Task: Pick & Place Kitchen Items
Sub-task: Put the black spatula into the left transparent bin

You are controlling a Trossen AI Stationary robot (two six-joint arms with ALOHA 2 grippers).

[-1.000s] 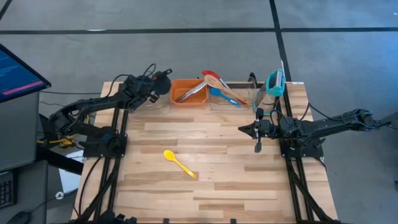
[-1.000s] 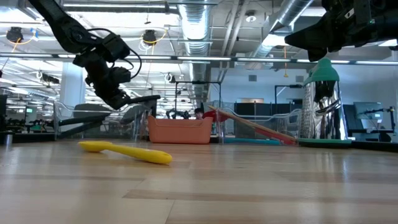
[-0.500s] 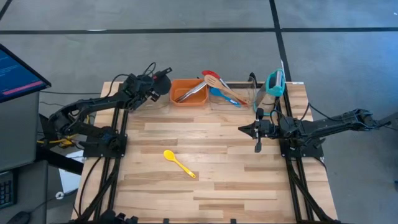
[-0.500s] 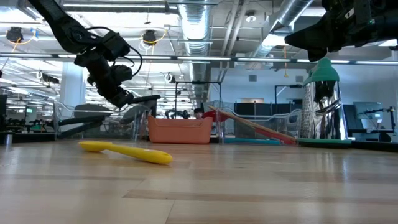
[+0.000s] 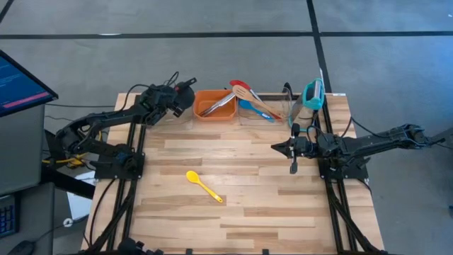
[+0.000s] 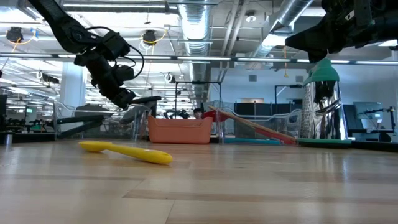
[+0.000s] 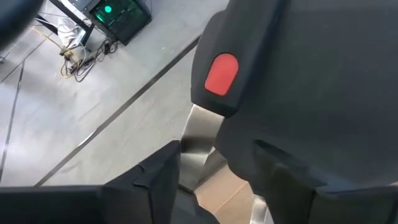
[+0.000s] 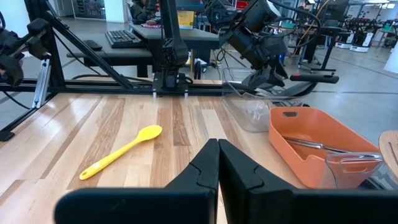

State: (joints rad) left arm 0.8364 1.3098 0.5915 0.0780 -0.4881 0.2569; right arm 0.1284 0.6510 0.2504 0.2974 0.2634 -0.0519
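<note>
Wooden table [image 5: 248, 212]: yellow spoon [image 5: 203, 185], orange bin [image 5: 216, 113], clear bins [image 5: 272, 113].

A grey floor [image 5: 212, 57] crossed by dark lines surrounds the wooden table [image 5: 233, 205]; silver ducts [image 6: 199, 25] run overhead.

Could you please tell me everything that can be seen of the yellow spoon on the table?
The yellow spoon is a single-coloured utensil that looks like plastic or silicone, with a rounded bowl and a slim straight handle. It lies flat and alone on a bare stretch of the wooden table, roughly midway between the two arms and nearer the front edge than the bins. Seen from above, it lies diagonally, bowl toward the left arm's side. Nothing touches it but the tabletop.
</note>
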